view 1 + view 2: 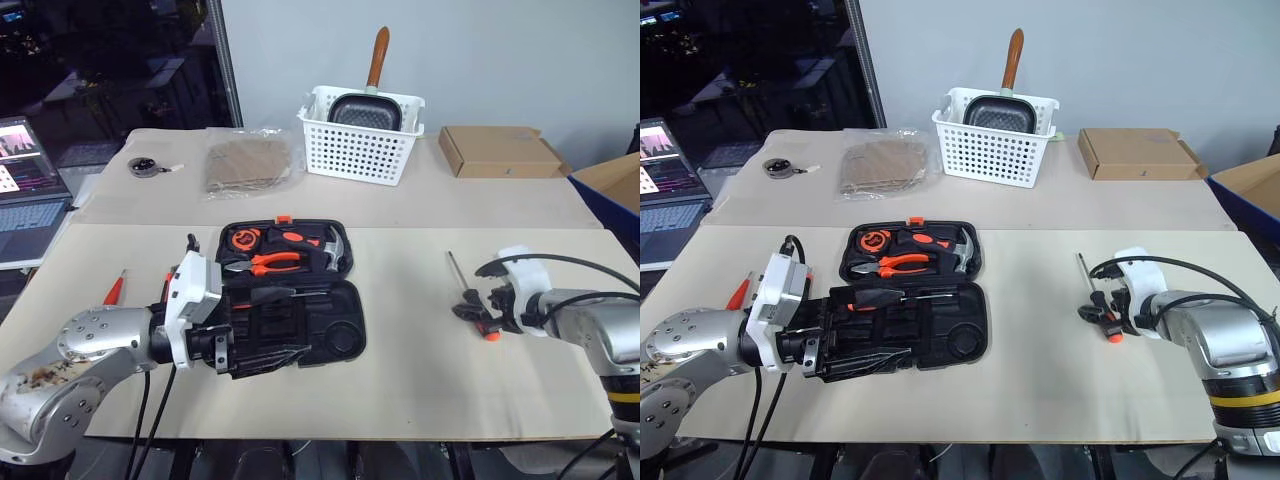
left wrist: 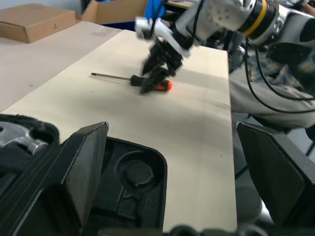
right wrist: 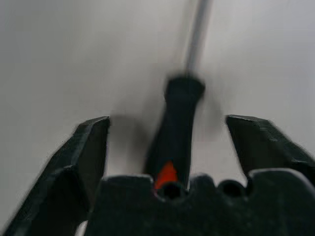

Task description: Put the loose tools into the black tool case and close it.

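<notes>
The black tool case [image 1: 285, 295] lies open on the bench [image 1: 420, 380], just in front of the left claw [image 2: 177, 172]. Its far half holds orange-handled pliers [image 1: 272, 263], a hammer [image 1: 333, 250] and a round orange-and-black item; a black-and-orange screwdriver [image 1: 890, 296] lies along the hinge edge of the near half, whose other moulded recesses look bare. Behind, a white perforated basket [image 1: 358, 150] carries a dark square pan [image 1: 365, 108] with a wooden handle, and a shut cardboard box [image 1: 498, 150] sits beside it.

The left claw stands wide, holding nothing. The right claw [image 3: 170, 147] is open too — its fingers straddle the black handle of a second black-and-orange screwdriver [image 1: 470, 295], well right of the case, without closing on it. The head views show an all-red screwdriver [image 1: 115, 289] on the bench's left edge, beside the left arm.

The right wrist view gives the straddled handle up close; the left wrist view looks across the near half of the case to that screwdriver's bare shaft on the bench under the right claw.
</notes>
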Tool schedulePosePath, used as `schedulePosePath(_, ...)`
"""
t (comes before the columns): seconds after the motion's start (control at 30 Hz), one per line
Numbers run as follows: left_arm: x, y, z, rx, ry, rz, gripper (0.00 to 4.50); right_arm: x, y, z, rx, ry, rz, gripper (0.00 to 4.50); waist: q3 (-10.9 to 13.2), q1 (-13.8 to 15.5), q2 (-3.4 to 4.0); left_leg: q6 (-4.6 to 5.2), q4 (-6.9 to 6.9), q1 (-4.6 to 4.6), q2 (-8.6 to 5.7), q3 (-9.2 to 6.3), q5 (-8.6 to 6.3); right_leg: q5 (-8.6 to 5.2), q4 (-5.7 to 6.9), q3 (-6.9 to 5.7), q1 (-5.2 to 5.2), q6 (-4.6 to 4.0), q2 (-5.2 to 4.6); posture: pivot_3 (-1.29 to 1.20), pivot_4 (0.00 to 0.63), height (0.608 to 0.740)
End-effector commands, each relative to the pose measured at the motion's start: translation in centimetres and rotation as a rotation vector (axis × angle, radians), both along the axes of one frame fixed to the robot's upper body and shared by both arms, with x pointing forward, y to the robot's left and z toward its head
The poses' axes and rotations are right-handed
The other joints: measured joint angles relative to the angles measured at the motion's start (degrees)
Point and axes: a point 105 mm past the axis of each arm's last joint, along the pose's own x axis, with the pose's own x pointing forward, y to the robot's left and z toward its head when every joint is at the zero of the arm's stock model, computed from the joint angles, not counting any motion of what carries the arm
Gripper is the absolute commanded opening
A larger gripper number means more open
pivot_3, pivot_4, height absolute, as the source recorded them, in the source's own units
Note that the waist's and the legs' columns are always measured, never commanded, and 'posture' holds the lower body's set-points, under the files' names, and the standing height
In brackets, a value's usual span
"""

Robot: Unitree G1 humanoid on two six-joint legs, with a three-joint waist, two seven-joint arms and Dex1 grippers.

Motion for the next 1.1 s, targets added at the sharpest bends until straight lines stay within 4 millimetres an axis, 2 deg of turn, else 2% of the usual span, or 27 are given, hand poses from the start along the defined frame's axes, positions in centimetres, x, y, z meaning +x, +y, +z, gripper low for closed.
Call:
schedulePosePath(0.03,-0.5,-0.2,0.9,-0.003,-0.046,-0.015,4.5,0.1,-1.9,-0.1,-0.087,0.01,-0.042,2.68,0.0,0.03,0.0,0.0,0.0,0.0,-0.01,0.0,0.0,0.01,-0.01,0.01,0.01,0.02,-0.01,0.0,0.15,0.74)
schedulePosePath(0.13,-0.8,-0.2,0.7,-0.004,-0.044,-0.019,4.5,0.1,-2.1,-0.2,-0.102,0.007,-0.033,1.69,0.0,0.27,0.0,0.0,0.01,0.03,-0.06,-0.03,0.0,0.03,-0.05,0.03,0.08,0.06,-0.01,0.0,0.15,0.74)
schedulePosePath(0.23,-1.0,0.1,0.3,-0.005,-0.041,-0.007,4.5,0.3,-1.7,0.8,-0.104,-0.055,0.019,0.74,0.0,0.35,0.01,-0.01,0.02,0.02,-0.07,0.0,0.01,0.06,-0.07,0.07,0.09,0.13,-0.02,0.0,0.15,0.74)
schedulePosePath(0.3,-0.7,0.4,-0.1,0.004,-0.065,0.037,4.5,0.4,-0.1,2.0,-0.057,-0.132,0.121,0.7,0.0,0.42,0.01,-0.01,0.02,0.0,-0.06,-0.02,0.01,0.06,-0.08,0.06,0.07,0.13,-0.01,0.0,0.15,0.74)
schedulePosePath(0.37,-0.5,0.9,-0.4,-0.022,-0.064,0.087,4.5,0.2,2.3,3.5,-0.013,-0.227,0.288,0.7,0.0,0.38,0.02,0.0,0.01,-0.03,-0.06,-0.01,0.0,0.06,-0.09,0.07,0.03,0.13,0.0,0.0,0.15,0.74)
schedulePosePath(0.4,-0.7,1.2,-0.2,-0.091,-0.073,0.095,4.5,-0.2,4.5,4.6,0.06,-0.283,0.404,0.7,0.0,0.14,0.03,0.0,-0.02,-0.04,-0.06,-0.02,0.0,0.06,-0.08,0.07,0.0,0.13,0.0,0.0,0.15,0.74)
schedulePosePath(0.5,-1.9,3.2,-1.2,-0.122,-0.076,0.114,4.5,-1.4,9.9,6.9,0.155,-0.344,0.678,0.7,0.02,-1.09,0.05,0.0,-0.07,0.0,0.03,0.05,0.0,0.06,-0.07,0.27,-0.06,0.12,0.12,0.0,0.15,0.74)
schedulePosePath(0.63,-3.9,6.6,-1.7,-0.145,-0.031,0.168,4.5,-1.3,15.4,7.3,0.131,-0.345,0.917,0.7,0.08,-1.71,-0.03,-0.01,-0.09,0.21,0.14,0.06,0.01,-0.02,-0.01,0.24,-0.03,0.07,0.2,0.0,0.15,0.74)
schedulePosePath(0.77,-5.4,9.0,-1.9,-0.108,-0.021,0.244,4.5,-1.1,19.4,6.5,0.055,-0.322,1.102,0.7,0.08,-0.98,-0.05,-0.08,-0.09,0.25,0.12,0.03,0.11,-0.09,0.02,-0.01,-0.01,0.1,0.05,0.0,0.15,0.74)
schedulePosePath(0.87,-6.1,9.8,-1.8,-0.086,-0.02,0.284,4.5,-0.9,21.5,6.1,0.024,-0.303,1.189,0.7,0.08,-0.46,-0.05,-0.08,-0.09,0.18,0.13,0.12,0.11,0.06,-0.03,-0.03,-0.08,-0.16,-0.02,0.0,0.15,0.74)
schedulePosePath(1.0,-6.1,10.3,-1.6,-0.078,-0.03,0.327,4.5,-0.1,22.6,5.7,-0.05,-0.282,1.244,0.7,0.08,0.27,-0.04,-0.07,-0.09,-0.01,0.07,0.02,0.1,0.05,-0.07,-0.17,-0.15,-0.15,-0.07,0.0,0.15,0.74)
schedulePosePath(1.1,-6.1,9.8,-1.4,-0.074,-0.03,0.334,4.5,-0.1,23.5,5.3,-0.09,-0.248,1.298,0.7,0.08,0.04,-0.04,-0.06,-0.1,-0.06,0.07,0.03,0.07,0.06,-0.08,-0.19,-0.17,-0.16,-0.1,0.0,0.15,0.74)
